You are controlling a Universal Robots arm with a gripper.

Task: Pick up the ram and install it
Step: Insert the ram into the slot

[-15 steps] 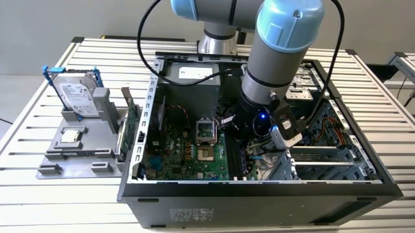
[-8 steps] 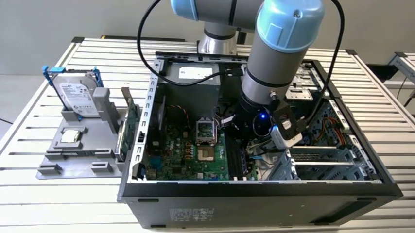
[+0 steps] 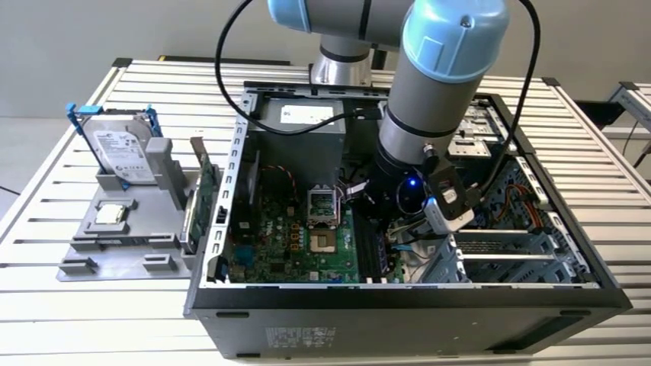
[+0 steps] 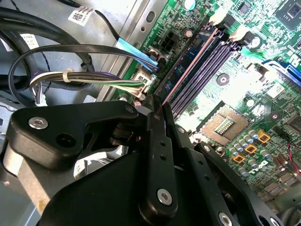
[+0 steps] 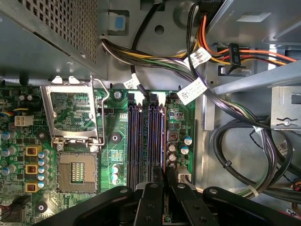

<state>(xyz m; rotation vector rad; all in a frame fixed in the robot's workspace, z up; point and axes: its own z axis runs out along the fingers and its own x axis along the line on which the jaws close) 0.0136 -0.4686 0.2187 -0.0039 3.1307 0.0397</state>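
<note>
Two fingers (image 4: 157, 136) clamp ram (image 4: 188, 63) in slot, cables (image 4: 94, 77) beside

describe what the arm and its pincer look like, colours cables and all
The arm is a thick grey tube with light blue caps at the joints and a silver base section. Black cables loop over it down to the wrist, where a small blue light glows beside a silver-and-black camera module. In both wrist views the pincer is matte black, with linked bars and silver screws.
</note>
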